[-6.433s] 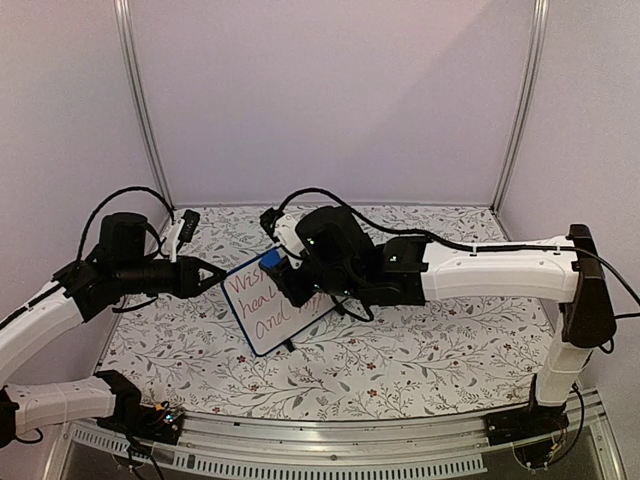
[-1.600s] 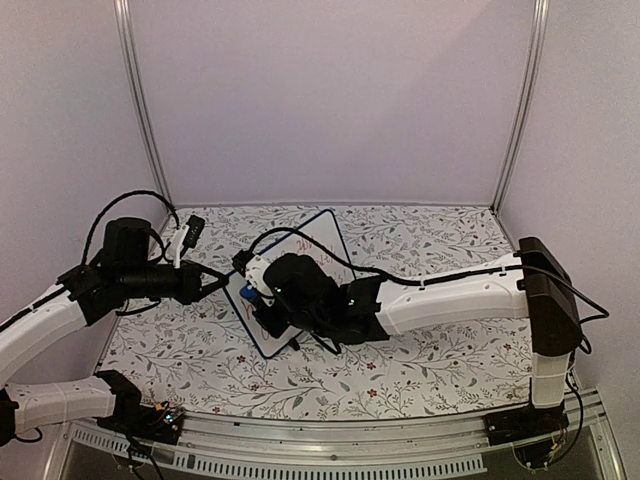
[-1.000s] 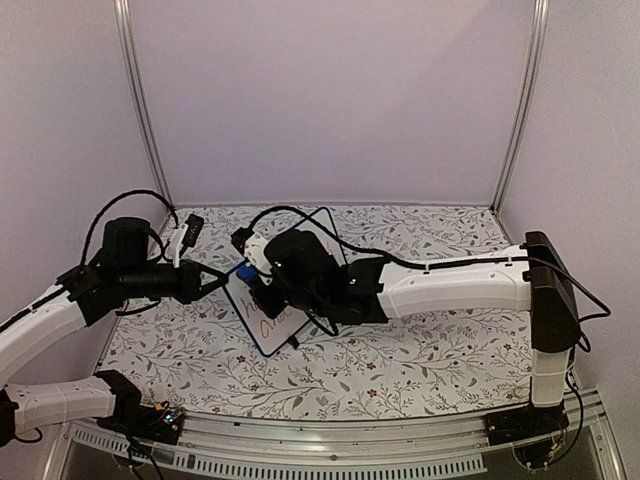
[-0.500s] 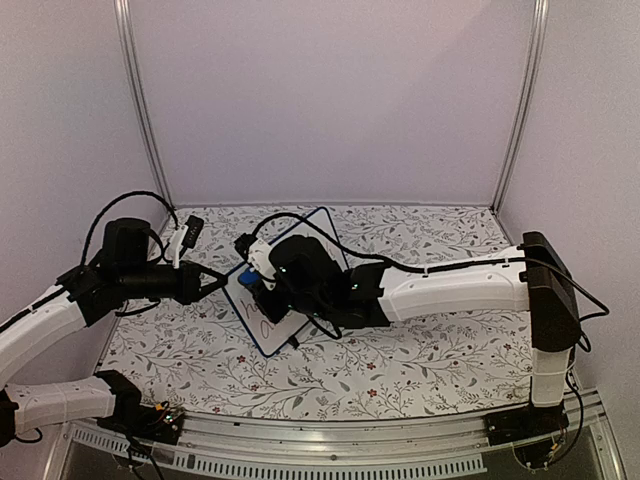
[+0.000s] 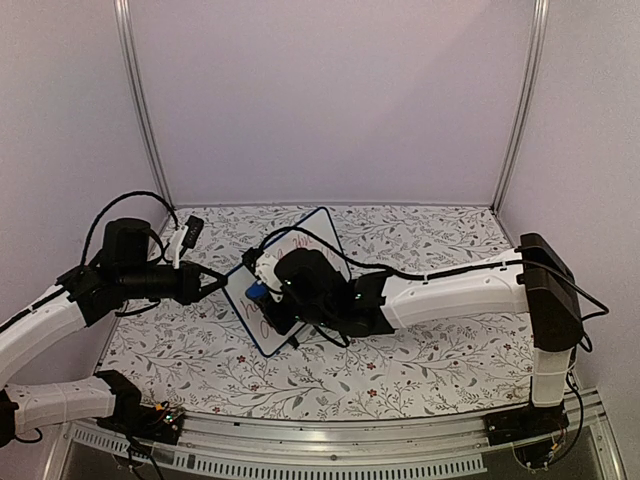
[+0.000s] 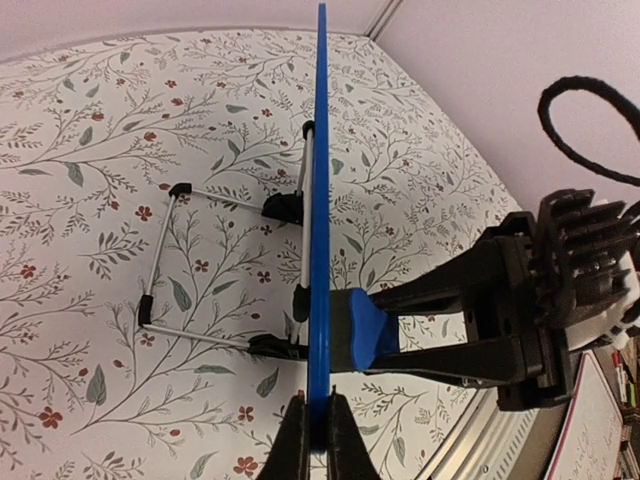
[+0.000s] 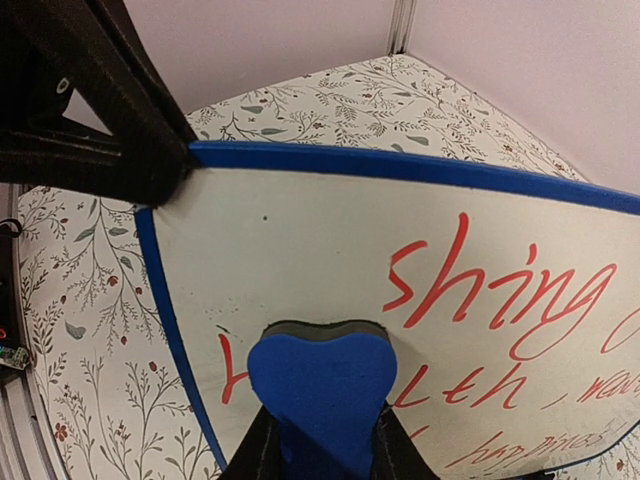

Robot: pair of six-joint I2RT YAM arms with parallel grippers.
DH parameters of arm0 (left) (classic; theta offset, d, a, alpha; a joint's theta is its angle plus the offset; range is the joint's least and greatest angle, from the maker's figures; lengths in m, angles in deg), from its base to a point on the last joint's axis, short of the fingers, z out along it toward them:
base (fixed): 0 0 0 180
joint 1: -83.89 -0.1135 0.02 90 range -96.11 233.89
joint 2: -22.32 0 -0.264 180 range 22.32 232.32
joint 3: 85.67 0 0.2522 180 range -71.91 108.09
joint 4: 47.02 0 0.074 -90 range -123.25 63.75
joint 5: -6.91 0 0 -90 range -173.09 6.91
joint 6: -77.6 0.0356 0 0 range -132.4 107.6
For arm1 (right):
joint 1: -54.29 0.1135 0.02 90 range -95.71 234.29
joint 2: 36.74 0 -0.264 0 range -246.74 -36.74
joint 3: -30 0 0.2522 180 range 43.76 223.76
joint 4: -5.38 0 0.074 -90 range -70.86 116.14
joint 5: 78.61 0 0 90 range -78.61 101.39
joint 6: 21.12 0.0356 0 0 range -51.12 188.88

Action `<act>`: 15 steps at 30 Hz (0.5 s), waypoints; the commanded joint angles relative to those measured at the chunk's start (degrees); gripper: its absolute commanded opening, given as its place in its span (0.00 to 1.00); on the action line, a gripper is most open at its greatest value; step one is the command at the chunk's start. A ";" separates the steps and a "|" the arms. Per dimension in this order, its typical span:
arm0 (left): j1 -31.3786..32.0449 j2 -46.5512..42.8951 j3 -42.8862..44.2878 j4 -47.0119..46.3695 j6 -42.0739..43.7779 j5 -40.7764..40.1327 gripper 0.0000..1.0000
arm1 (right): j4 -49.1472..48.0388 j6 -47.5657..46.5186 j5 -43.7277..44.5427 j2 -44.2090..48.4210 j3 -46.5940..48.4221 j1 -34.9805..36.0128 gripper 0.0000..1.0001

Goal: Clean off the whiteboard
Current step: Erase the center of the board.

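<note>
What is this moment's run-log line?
left gripper: clamps white blue-edged whiteboard | right gripper: presses blue eraser block on board | red writing: present

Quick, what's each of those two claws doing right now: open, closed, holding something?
Left gripper: closed, pinching the whiteboard by its blue edge.
Right gripper: closed on the blue eraser, pressed against the whiteboard.

Top external: fixed, high behind arm bases, faces forward-down, far; takes in whole floral-patterned tabletop (image 5: pixel 420 365). Left wrist: close, sights along small white blue-edged whiteboard (image 6: pixel 320 200) edge-on. Right wrist: very close, faces board's written face. All three share whiteboard and blue eraser block (image 7: pixel 320 385).
</note>
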 commanded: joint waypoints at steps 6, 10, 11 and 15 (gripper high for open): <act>1.90 -0.96 0.01 -1.60 -0.51 4.12 0.00 | 1.73 -2.26 0.08 -0.16 6.53 -1.96 0.18; 1.87 -1.05 0.01 -1.59 -0.55 3.99 0.00 | 2.31 -2.59 0.51 -0.78 8.10 -2.44 0.18; 1.86 -1.09 0.01 -1.55 -0.53 4.02 0.00 | 2.43 -2.59 0.71 -0.77 8.00 -2.47 0.18; 1.91 -1.22 0.07 -1.57 -0.50 3.65 0.05 | 2.52 -2.45 1.24 -0.11 5.76 -2.55 0.18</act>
